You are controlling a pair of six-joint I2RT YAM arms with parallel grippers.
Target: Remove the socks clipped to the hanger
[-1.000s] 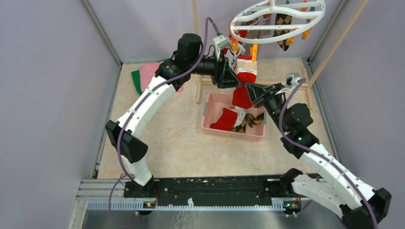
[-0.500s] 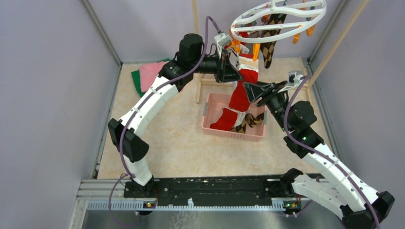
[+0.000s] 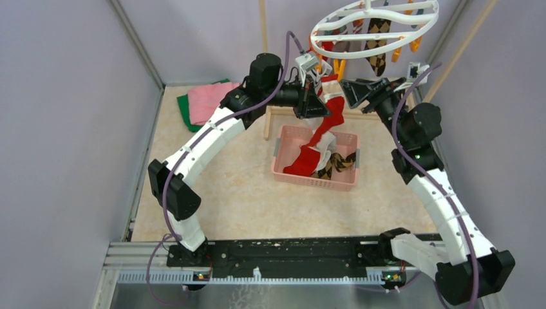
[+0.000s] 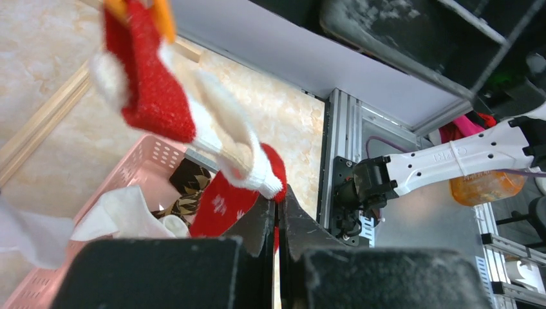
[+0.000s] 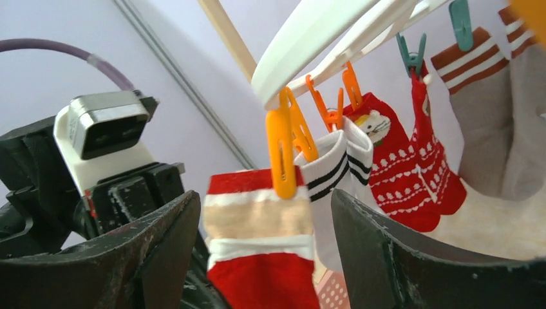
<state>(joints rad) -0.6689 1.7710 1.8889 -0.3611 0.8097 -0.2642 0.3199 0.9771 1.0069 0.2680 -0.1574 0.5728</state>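
Black fingers of the left gripper are pressed together, their tips met by the lower end of a red sock banded in white and tan; whether cloth is pinched cannot be told. The right gripper is held wide apart, facing the same sock, which is hung from one orange plastic clip on the round white plastic hanger. At least six socks are counted on that ring in the right wrist view. One pink plastic basket, set below on the beige marbled table, is filled with further socks. Two folded cloths, pink and green, are laid in the far left corner. Lilac walls are seen all round.
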